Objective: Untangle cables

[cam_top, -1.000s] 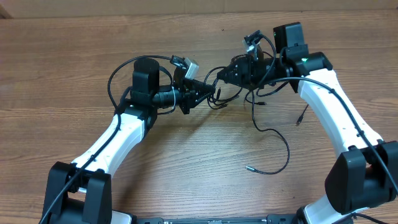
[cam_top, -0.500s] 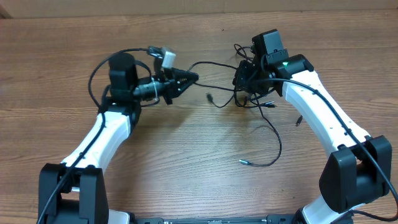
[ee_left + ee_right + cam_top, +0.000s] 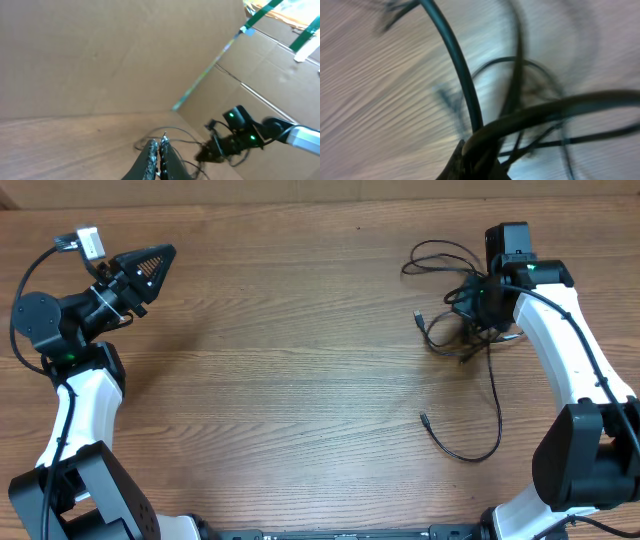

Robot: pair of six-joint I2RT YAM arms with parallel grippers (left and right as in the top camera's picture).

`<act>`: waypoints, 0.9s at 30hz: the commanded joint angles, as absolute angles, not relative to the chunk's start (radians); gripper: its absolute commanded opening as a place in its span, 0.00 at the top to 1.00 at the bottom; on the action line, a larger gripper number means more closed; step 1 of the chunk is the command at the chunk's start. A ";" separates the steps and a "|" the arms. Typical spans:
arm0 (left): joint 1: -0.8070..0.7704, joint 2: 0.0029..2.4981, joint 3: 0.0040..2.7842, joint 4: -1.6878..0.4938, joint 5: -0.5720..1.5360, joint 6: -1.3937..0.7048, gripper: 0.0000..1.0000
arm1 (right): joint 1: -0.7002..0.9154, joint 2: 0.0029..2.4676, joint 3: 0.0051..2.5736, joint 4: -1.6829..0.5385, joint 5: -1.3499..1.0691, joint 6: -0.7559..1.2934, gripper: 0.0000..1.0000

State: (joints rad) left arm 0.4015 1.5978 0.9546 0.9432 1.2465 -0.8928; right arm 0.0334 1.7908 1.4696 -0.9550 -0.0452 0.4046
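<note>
- Brown wood-grain tabletop (image 3: pixel 300 380) is mostly bare; the thin black cables (image 3: pixel 452 340) sit bunched at its far right, with one strand trailing toward the base.
- My right gripper (image 3: pixel 478 305) is clamped on that bunch, several strands running into it.
- My left gripper (image 3: pixel 150 265) is closed, apparently empty, far left.
- Risk: a one-handed pull could tighten the tangle or drag everything.

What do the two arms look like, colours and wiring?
Both match: the left arm and right arm have white link shells with black joints and wrist sections, with green lights visible only on the right arm. Black wires loop along them. The left arm's black jaws taper to a point, with a silver connector behind.
</note>
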 commanded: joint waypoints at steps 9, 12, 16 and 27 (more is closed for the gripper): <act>0.216 1.586 0.966 0.914 1.299 -0.799 0.82 | 0.122 1.789 1.479 -0.719 -0.989 -0.054 0.96; 0.172 1.586 0.966 0.818 1.280 -0.713 0.78 | 0.123 1.789 1.479 -0.723 -0.989 -0.053 0.87; 0.149 1.586 0.966 0.706 1.271 -0.618 0.77 | 0.123 1.789 1.479 -0.728 -0.989 -0.053 0.81; 0.090 1.586 0.966 0.677 1.245 -0.628 0.26 | 0.110 1.789 1.489 -0.604 -0.944 -0.012 0.18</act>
State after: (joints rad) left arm 0.1158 1.5951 0.9550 0.6743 1.2552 -0.6472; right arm 0.1230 1.7920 1.4696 -0.6422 -0.9508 -0.0376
